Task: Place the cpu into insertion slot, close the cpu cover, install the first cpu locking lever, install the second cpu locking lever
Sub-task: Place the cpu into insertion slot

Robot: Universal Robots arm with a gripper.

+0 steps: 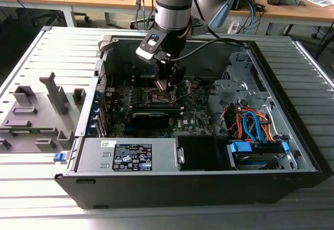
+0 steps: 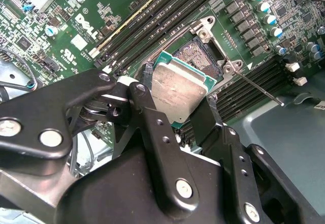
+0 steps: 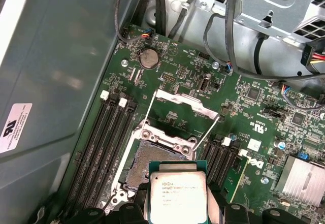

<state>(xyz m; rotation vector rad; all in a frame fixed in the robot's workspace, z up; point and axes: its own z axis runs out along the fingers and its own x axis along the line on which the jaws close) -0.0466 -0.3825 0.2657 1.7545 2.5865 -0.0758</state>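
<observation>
Though matte black and angular, closes as a pincer (image 2: 171,104) on the green edges of the cpu (image 2: 179,86), a flat, scuffed silvery square, just above the dark square insertion slot (image 2: 195,54).

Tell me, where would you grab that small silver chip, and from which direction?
By two opposite thin edges of the cpu, coming from above. It is a flat square whose underside must meet the insertion slot, so only the rims offer grip; the jaws pinch it so here.
</observation>
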